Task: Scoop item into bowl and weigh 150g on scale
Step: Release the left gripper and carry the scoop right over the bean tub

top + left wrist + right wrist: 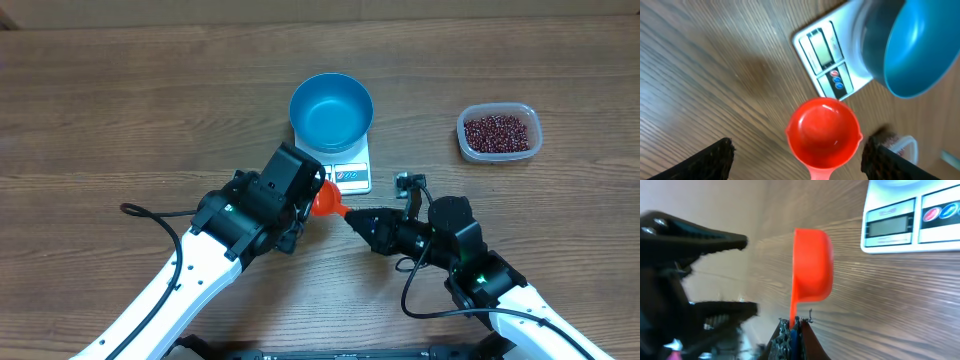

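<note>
Overhead camera first: a round, deep, bright blue bowl sits on top of a small flat white kitchen scale. The scale's little screen and buttons stick out at the front, on the side near the robot. Well off to the right stands a clear plastic tub with round corners. The small dark red-brown beans lie in a pile inside that tub, far from the bowl.

Just in front of the scale is a small orange-red plastic scoop with a round cup and a thin handle. The cup is near the scale's front edge. The handle points away toward the right arm.

From the right wrist camera, the right gripper is squeezed tight on the end of the scoop's handle, so it is holding the scoop. The cup sticks out past the fingers, close to the scale. The cup does not touch the brown wooden table.

From the left wrist camera, the left gripper has its two black fingers spread wide. The scoop's cup is between them, but neither finger touches it. This gripper holds nothing. The camera looks right down into the cup, with the scale and the bowl just past it.
</note>
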Robot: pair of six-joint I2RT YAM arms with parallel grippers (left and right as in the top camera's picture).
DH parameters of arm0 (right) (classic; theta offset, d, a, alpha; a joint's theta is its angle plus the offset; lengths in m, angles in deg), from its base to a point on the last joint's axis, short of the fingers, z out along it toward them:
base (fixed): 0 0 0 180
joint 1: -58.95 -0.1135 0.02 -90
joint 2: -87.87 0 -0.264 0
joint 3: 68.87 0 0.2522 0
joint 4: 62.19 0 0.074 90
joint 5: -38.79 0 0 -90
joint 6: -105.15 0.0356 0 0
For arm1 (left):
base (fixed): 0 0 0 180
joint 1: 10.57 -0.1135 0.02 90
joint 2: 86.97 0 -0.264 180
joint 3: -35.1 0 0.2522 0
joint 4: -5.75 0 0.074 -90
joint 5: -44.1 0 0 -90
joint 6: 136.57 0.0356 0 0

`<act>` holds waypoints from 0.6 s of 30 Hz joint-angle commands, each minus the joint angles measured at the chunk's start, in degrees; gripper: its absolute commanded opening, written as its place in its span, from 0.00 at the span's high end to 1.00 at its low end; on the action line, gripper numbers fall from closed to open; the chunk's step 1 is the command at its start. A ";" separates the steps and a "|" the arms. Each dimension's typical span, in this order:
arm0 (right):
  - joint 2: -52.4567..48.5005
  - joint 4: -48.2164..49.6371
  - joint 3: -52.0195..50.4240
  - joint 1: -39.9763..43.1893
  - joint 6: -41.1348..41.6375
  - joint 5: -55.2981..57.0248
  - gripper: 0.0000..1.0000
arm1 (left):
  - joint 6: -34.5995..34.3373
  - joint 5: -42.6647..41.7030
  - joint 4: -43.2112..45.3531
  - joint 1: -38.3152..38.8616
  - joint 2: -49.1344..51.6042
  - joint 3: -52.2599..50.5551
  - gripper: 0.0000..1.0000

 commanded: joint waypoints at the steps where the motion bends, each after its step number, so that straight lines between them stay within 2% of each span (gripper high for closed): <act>1: 2.05 -2.10 1.03 1.55 -7.98 1.70 0.96 | 3.89 3.06 -1.42 -0.26 0.20 -0.33 0.14; 18: 17.27 -28.33 3.91 24.02 -22.93 1.95 0.96 | 4.94 6.08 -3.08 -0.92 0.22 -0.33 0.07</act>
